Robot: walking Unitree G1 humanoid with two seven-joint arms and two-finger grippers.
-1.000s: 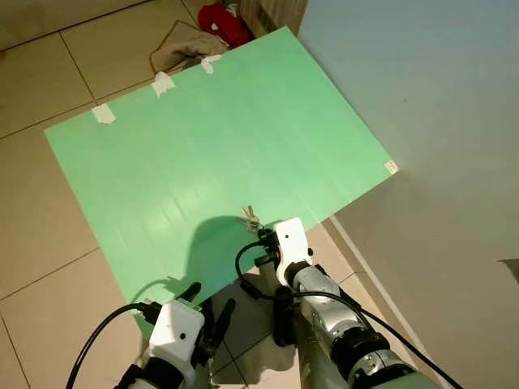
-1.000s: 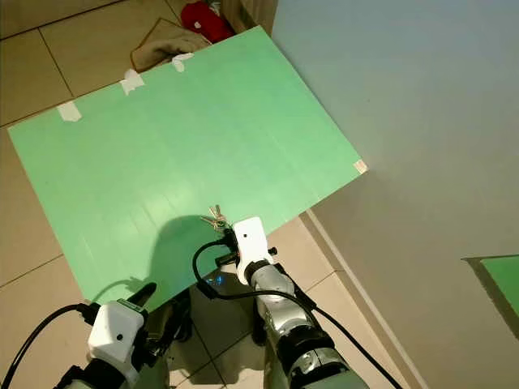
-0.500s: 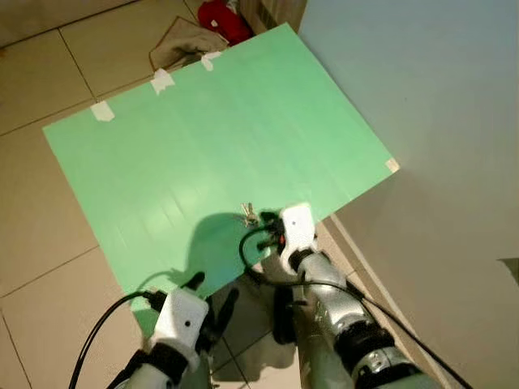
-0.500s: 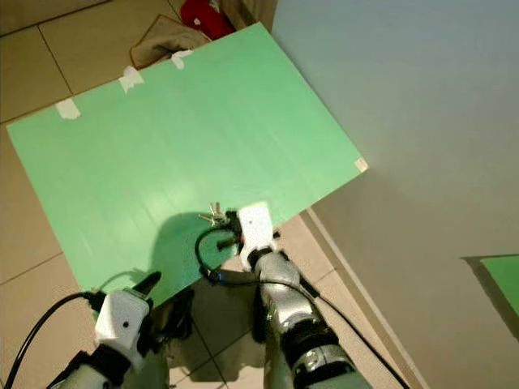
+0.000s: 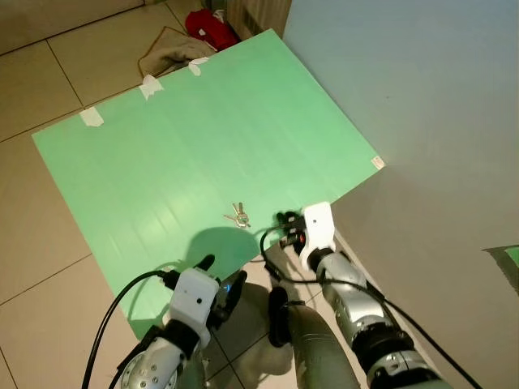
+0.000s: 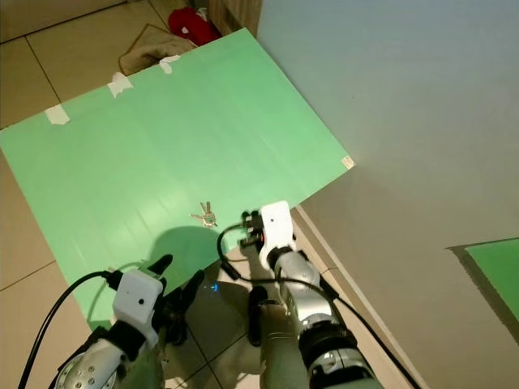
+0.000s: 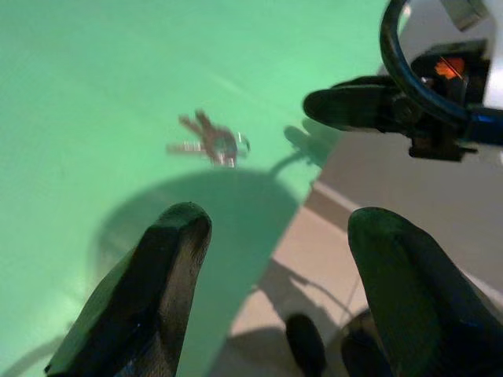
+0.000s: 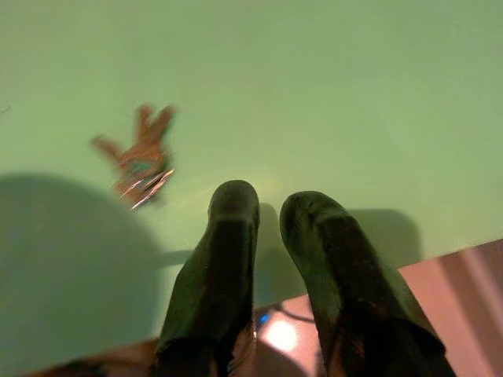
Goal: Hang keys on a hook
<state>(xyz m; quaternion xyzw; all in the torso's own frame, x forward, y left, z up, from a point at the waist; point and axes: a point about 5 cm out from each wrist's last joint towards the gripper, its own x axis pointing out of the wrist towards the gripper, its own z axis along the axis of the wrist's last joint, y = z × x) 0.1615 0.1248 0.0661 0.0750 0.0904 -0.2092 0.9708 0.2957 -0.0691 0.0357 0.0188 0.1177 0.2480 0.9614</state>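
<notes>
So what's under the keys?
The keys lie flat on a big green table top above the tiled floor. The floor under the table top is covered, so it can't be seen there.

The right gripper (image 8: 267, 206) has its two black fingers (image 8: 220, 267) close together, with only a thin gap between them. They hang above the green table top, near its edge, where the bare floor (image 8: 464, 290) below comes into view. The keys (image 8: 140, 161) lie on the table top, near the fingertips but apart from them. A dark shadow (image 8: 63, 267) covers the table top just beside the keys.
</notes>
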